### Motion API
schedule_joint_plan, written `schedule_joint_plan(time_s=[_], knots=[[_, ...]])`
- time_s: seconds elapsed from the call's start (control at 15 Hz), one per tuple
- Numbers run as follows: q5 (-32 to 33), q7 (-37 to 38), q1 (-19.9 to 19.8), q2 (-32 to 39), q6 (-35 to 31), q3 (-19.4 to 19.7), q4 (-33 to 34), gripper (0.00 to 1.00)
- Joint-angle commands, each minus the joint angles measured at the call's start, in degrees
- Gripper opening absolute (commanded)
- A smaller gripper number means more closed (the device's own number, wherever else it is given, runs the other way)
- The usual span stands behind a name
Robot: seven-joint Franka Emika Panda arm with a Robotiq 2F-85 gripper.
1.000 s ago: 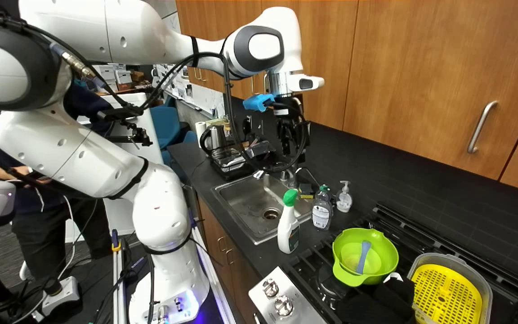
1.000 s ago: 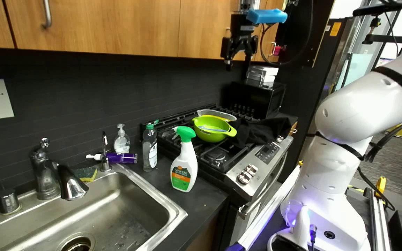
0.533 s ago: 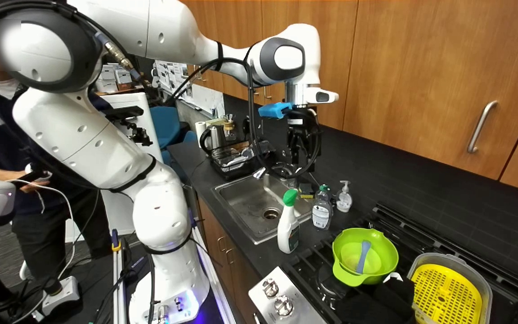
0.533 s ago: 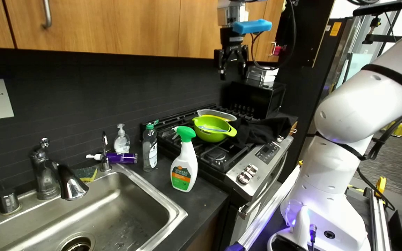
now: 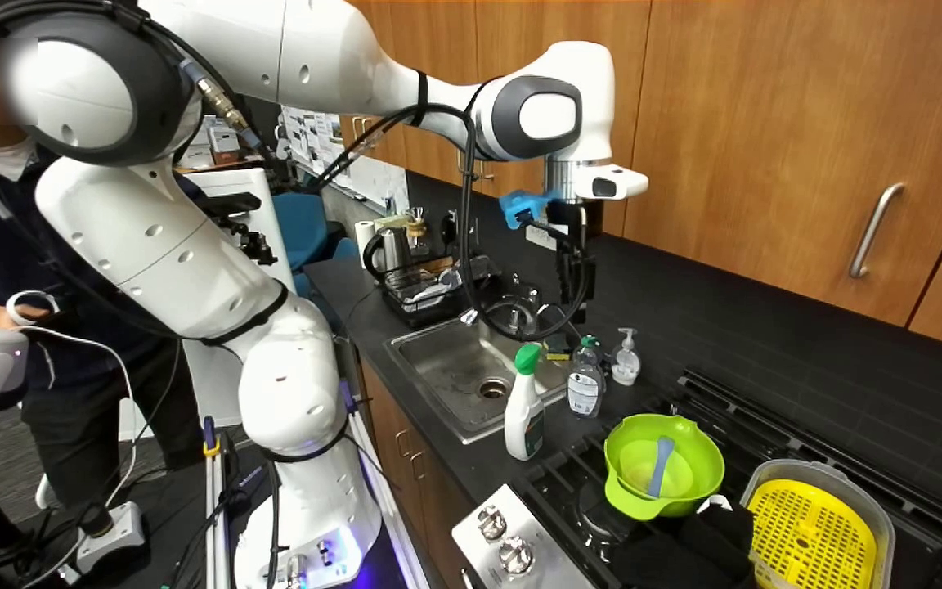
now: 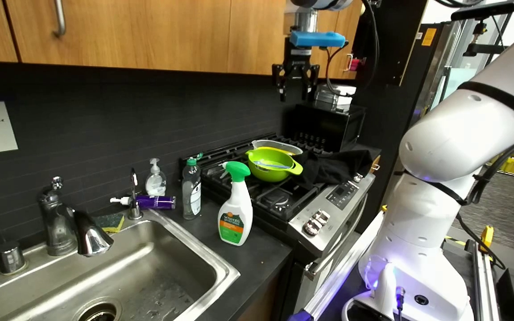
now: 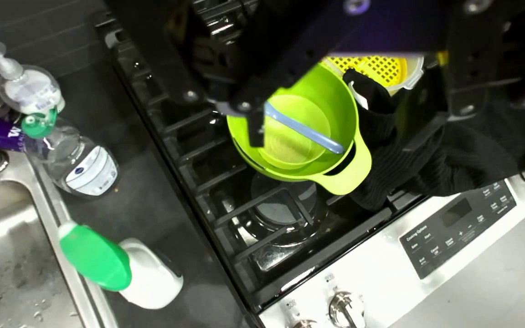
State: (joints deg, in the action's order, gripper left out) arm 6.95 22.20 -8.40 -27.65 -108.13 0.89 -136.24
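My gripper hangs high above the stove, its fingers spread apart with nothing between them. In the wrist view its dark fingers frame a green bowl, which stands well below them on the stove grates. A blue utensil lies inside this bowl, and a smaller, paler green round shape shows at its bottom. Beside the bowl is a grey tub with a yellow perforated basket in it. Black cloth is bunched next to both. In an exterior view, cables partly hide the gripper.
A white spray bottle with a green head stands on the counter between the sink and the stove. Behind it are a clear dish soap bottle, a pump bottle and a purple bottle lying down. Wooden cabinets hang above.
The arm has swung rightward and lower in an exterior view, and the gripper has turned somewhat. Its fingers look slightly closer together than before. The bowl, bottles and cloth have stayed put.
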Motion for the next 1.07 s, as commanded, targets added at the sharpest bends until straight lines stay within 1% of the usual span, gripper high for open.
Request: schedule_joint_plan(time_s=[0.0,0.2,0.27,0.33,0.4,0.47,0.53,0.67,0.73,0.93,1.0], knots=[[-3.04,0.78,-0.28,-0.84,-3.75,0.73,-2.52,0.44],[-5.92,-0.64,0.15,-0.43,-6.26,1.22,-5.03,0.21],[-5.84,-0.79,0.12,-0.51,-6.34,0.82,-5.83,0.18],[-5.45,-1.27,0.17,-1.54,-6.66,0.53,-6.90,0.56],[-4.64,-0.99,0.01,-2.69,-6.96,0.11,-7.79,0.51],[-4.30,-1.02,-0.04,-3.42,-7.18,-0.11,-8.44,0.52],[-3.90,-1.20,-0.04,-4.44,-7.28,-0.38,-8.93,0.55],[-3.61,-1.68,0.06,-5.95,-7.13,-0.78,-9.28,0.67],[-3.46,-2.01,0.15,-6.48,-7.00,-1.04,-9.07,0.75],[-2.60,-2.85,0.60,-6.97,-5.79,-2.37,-7.61,0.95],[-3.50,-2.76,0.94,-7.08,-6.42,-2.39,-7.53,0.92]])
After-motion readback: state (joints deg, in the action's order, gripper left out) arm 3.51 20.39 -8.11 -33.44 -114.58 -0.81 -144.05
